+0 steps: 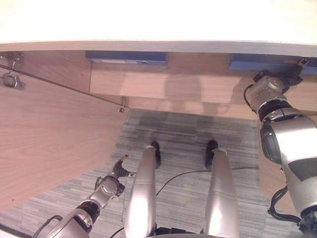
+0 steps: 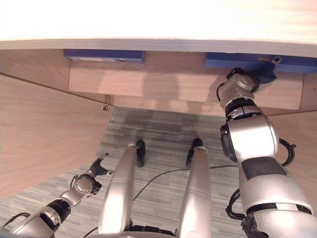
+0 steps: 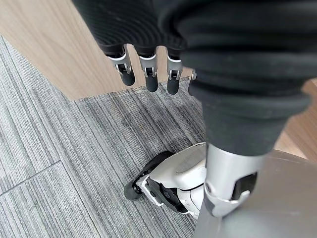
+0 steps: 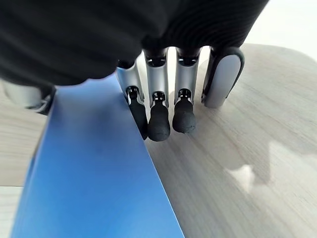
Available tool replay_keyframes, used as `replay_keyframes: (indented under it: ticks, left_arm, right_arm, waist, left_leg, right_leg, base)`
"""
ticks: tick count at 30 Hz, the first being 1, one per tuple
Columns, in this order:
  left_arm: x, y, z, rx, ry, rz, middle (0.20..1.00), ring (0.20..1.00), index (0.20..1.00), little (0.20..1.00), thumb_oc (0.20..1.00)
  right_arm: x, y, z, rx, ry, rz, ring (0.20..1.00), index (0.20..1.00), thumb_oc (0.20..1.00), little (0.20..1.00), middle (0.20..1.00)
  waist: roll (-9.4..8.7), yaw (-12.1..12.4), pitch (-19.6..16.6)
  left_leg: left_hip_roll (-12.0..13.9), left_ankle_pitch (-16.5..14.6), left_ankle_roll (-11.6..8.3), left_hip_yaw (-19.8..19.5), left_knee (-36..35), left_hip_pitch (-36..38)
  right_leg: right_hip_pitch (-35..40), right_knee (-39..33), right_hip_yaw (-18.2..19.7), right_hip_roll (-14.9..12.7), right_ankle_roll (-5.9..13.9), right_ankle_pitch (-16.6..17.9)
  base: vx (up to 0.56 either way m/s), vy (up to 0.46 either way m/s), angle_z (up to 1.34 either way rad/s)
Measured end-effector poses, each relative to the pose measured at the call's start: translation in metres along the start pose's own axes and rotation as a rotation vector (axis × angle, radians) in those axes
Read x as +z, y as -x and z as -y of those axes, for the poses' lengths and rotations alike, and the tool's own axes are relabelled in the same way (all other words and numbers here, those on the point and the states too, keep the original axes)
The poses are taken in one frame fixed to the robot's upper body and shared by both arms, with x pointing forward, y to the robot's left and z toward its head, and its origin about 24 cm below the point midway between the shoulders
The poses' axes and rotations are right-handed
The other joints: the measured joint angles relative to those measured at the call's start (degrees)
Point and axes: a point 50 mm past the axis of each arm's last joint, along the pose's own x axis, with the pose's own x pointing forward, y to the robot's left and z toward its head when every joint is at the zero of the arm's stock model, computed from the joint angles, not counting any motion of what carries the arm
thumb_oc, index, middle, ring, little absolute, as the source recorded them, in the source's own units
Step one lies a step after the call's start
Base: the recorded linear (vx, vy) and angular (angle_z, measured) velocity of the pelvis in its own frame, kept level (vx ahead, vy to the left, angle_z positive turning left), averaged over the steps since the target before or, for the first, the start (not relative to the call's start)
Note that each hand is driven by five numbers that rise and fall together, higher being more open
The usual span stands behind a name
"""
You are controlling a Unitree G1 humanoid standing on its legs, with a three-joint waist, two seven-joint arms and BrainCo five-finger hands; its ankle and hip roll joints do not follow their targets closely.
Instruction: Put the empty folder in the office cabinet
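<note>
Landmark: cabinet shelf
Folder: on the shelf, right end
Second folder: on the shelf, left part
Door: left of the shelf, swung open
Right hand: at the right folder

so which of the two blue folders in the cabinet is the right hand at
The blue folder on the robot's right, at the shelf's right end. The right hand holds it between thumb and fingers; the other blue folder sits further left with no hand near it.
</note>
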Motion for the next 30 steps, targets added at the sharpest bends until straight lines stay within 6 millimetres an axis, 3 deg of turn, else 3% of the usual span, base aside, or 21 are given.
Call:
replay_keyframes:
  ticks: [5, 6, 7, 11, 13, 15, 17, 19, 23, 30]
  left_arm:
    - [0.000, 0.000, 0.000, -0.001, 0.001, 0.000, 1.000, 1.000, 1.000, 1.000, 1.000]
    - [0.000, 0.000, 0.000, -0.002, 0.002, -0.001, 1.000, 1.000, 1.000, 1.000, 1.000]
    - [0.000, 0.000, 0.000, -0.003, 0.002, -0.001, 1.000, 1.000, 1.000, 1.000, 1.000]
    - [0.000, 0.000, -0.002, -0.005, 0.012, -0.002, 1.000, 1.000, 1.000, 1.000, 1.000]
    - [-0.021, 0.008, -0.011, -0.008, 0.076, -0.045, 1.000, 1.000, 1.000, 1.000, 1.000]
    - [-0.054, 0.021, -0.013, -0.027, 0.030, -0.176, 1.000, 1.000, 1.000, 1.000, 1.000]
    - [-0.077, 0.031, -0.011, -0.080, -0.046, -0.279, 1.000, 1.000, 1.000, 1.000, 1.000]
    - [-0.068, 0.027, -0.002, -0.103, -0.038, -0.249, 1.000, 1.000, 1.000, 1.000, 1.000]
    - [-0.029, 0.010, 0.016, -0.121, 0.016, -0.120, 1.000, 1.000, 1.000, 1.000, 1.000]
    - [-0.039, 0.012, 0.015, -0.103, 0.007, -0.176, 1.000, 1.000, 1.000, 1.000, 1.000]
  right_arm:
    - [0.001, 0.000, 0.000, 0.002, -0.003, 0.001, 0.200, 0.200, 0.200, 0.200, 0.200]
    - [0.001, 0.000, -0.001, 0.007, -0.014, -0.001, 0.426, 0.426, 0.426, 0.426, 0.426]
    - [0.002, 0.000, -0.001, 0.016, -0.019, 0.002, 1.000, 1.000, 1.000, 1.000, 1.000]
    - [0.009, -0.002, -0.003, 0.052, -0.106, -0.020, 1.000, 1.000, 1.000, 1.000, 1.000]
    - [0.016, -0.013, 0.006, 0.061, -0.106, -0.023, 1.000, 1.000, 1.000, 1.000, 1.000]
    - [0.022, -0.025, 0.019, 0.055, -0.107, -0.009, 1.000, 1.000, 1.000, 1.000, 1.000]
    - [0.020, -0.023, 0.017, 0.063, -0.123, -0.014, 1.000, 1.000, 1.000, 1.000, 1.000]
    - [0.017, -0.021, 0.014, 0.067, -0.151, -0.038, 1.000, 1.000, 1.000, 1.000, 1.000]
    - [0.009, -0.015, 0.009, 0.068, -0.149, -0.058, 1.000, 1.000, 1.000, 1.000, 1.000]
    - [-0.024, -0.003, 0.008, 0.043, -0.093, -0.061, 1.000, 1.000, 1.000, 1.000, 1.000]
  waist:
    - [0.01, -0.01, 0.01]
    - [0.02, -0.03, 0.02]
    - [0.05, -0.04, 0.03]
    - [0.07, -0.02, 0.05]
    - [0.21, 0.57, 0.15]
    - [0.25, 0.78, 0.17]
    - [0.26, 0.14, 0.17]
    - [0.25, 0.02, 0.17]
    - [0.14, -0.40, 0.09]
    - [-0.65, -1.30, -1.55]
  left_leg:
    - [0.00, 0.00, 0.00, -0.02, -0.04, -0.08]
    - [0.01, -0.01, 0.00, -0.01, -0.15, -0.11]
    - [0.01, -0.01, 0.01, 0.03, -0.23, -0.12]
    - [0.01, 0.00, 0.00, -0.04, -0.27, -0.44]
    - [0.05, -0.11, 0.20, 0.02, -0.25, -0.35]
    - [0.04, -0.10, 0.16, 0.05, -0.52, -0.14]
    - [0.03, -0.10, 0.16, 0.21, -0.55, -0.06]
    - [0.04, -0.12, 0.19, 0.12, -0.34, -0.03]
    - [0.10, -0.11, 0.21, -0.08, -0.25, 0.08]
    - [0.12, -0.10, 0.19, 0.11, -0.93, 0.17]
  right_leg:
    - [-0.07, -0.05, -0.01, 0.00, 0.01, -0.01]
    - [-0.09, -0.31, -0.02, 0.02, 0.08, 0.05]
    - [-0.08, -0.49, -0.01, 0.02, 0.15, 0.08]
    - [-0.27, -0.54, -0.05, 0.04, 0.14, 0.11]
    - [-0.21, -0.46, -0.01, 0.10, 0.05, 0.02]
    - [-0.05, -0.71, -0.08, 0.00, -0.04, -0.03]
    - [0.01, -0.76, 0.02, 0.03, 0.03, 0.03]
    - [0.19, -0.67, -0.03, 0.05, 0.05, 0.06]
    - [0.33, -0.66, -0.14, 0.16, 0.01, 0.15]
    - [0.22, -1.15, -0.09, 0.20, -0.05, 0.14]
  base:
    - [0.00, 0.000, 0.00]
    - [0.00, 0.000, 0.00]
    - [0.00, 0.000, 0.00]
    - [0.00, 0.000, 0.00]
    - [0.00, 0.000, 0.00]
    - [0.00, 0.000, 0.00]
    - [0.00, 0.000, 0.00]
    - [0.00, 0.000, 0.00]
    - [0.00, 0.000, 0.00]
    - [0.00, 0.000, 0.00]
